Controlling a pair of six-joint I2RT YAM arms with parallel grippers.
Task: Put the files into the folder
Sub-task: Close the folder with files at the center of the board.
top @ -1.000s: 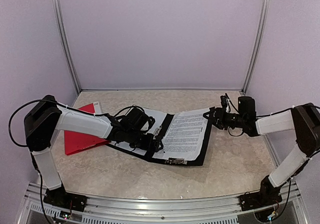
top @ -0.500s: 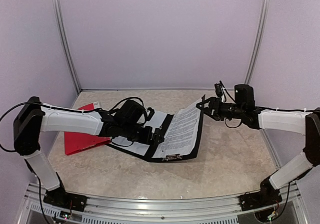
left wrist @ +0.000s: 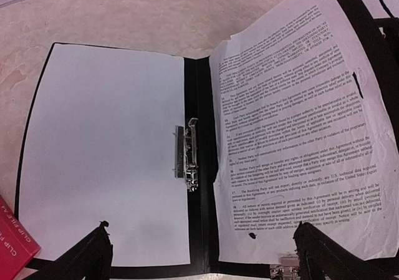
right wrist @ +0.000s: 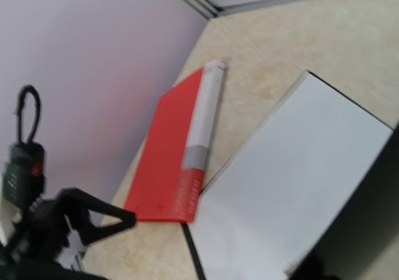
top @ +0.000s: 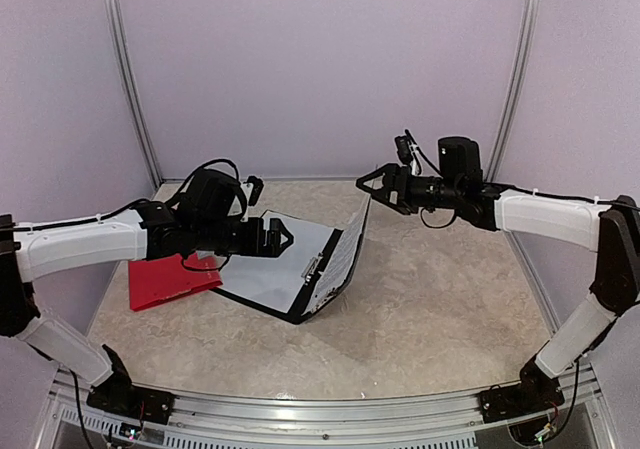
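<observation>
A black folder (top: pixel 255 305) lies open on the table. Its left half is flat, with a blank white file (top: pixel 275 269) on it. Its right half stands almost upright and carries a printed file (top: pixel 342 261). My right gripper (top: pixel 373 191) is open at the top edge of that raised half; I cannot tell whether a finger touches it. My left gripper (top: pixel 283 237) hovers open above the blank file. The left wrist view looks down on the blank file (left wrist: pixel 106 149), the metal clip (left wrist: pixel 187 156) and the printed file (left wrist: pixel 293 136), with my left gripper (left wrist: pixel 202 233) empty.
A red folder (top: pixel 165 279) lies at the left, partly over the black folder's left edge. The right wrist view shows the red folder (right wrist: pixel 165 161) with its white and grey spine along it. Lilac walls enclose the table on three sides.
The folder's right half, with the printed file on it, rose from partly raised to nearly upright as my right gripper moved up and left and opened. My left gripper rose and moved slightly left above the folder.
</observation>
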